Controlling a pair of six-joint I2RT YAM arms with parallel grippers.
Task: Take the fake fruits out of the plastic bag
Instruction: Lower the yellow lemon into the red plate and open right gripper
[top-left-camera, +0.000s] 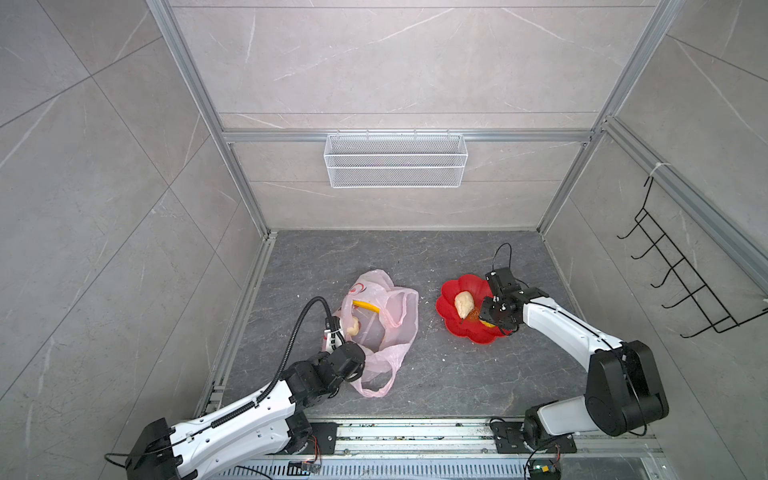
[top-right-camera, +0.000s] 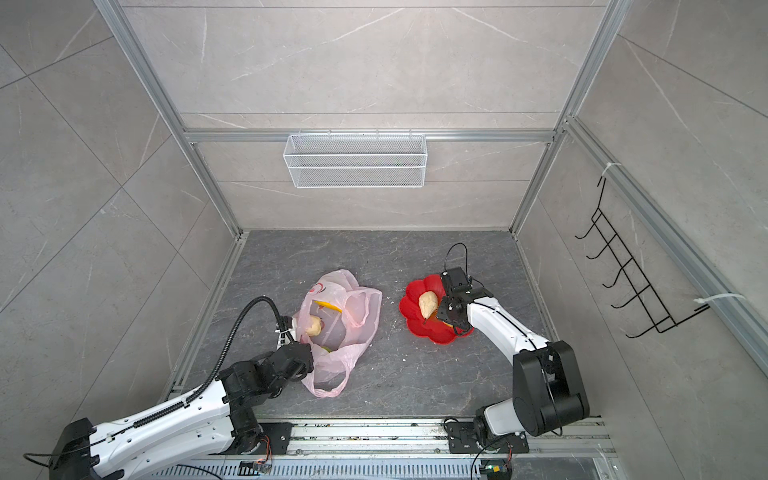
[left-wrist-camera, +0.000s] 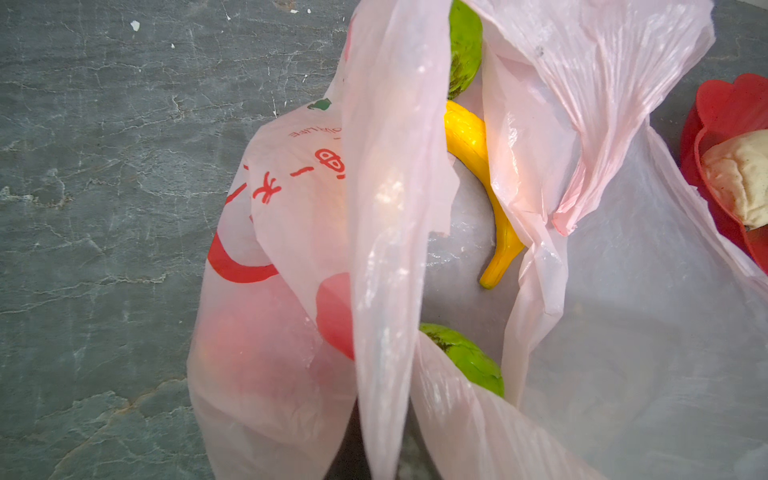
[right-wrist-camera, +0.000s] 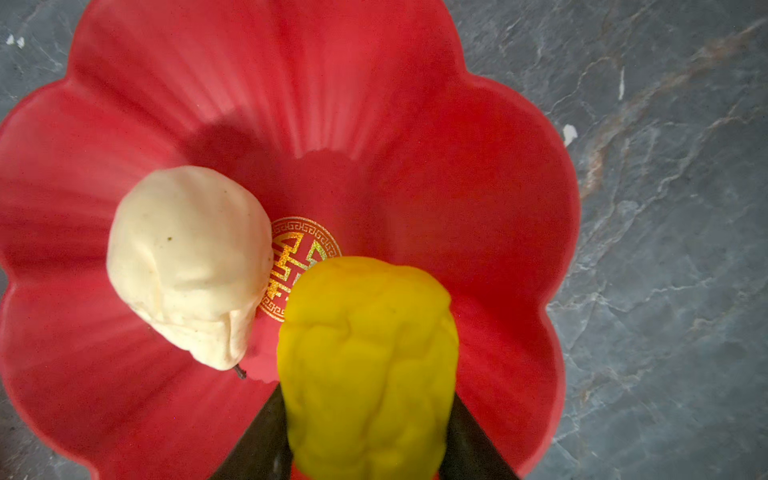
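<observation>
Two jobs at once: left gripper (top-left-camera: 333, 336), clamped on the bag (top-left-camera: 399, 328) rim at left, props its mouth open; right gripper (top-left-camera: 490, 316) grips a yellow fruit (right-wrist-camera: 365, 353) above the dish (right-wrist-camera: 374, 104), right. Banana (left-wrist-camera: 469, 149) lies inside the bag.

White arms (top-left-camera: 232, 428), black joints (top-left-camera: 623, 390), ribbed black cable (top-left-camera: 289, 340)

clear: floor (top-left-camera: 428, 361) between plastic bag (top-left-camera: 399, 328) and dish (top-left-camera: 451, 291) | obstacle: film (left-wrist-camera: 386, 249) across bag mouth

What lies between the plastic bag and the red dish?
Only bare grey tabletop separates the plastic bag from the red dish; both top views show it.
</observation>
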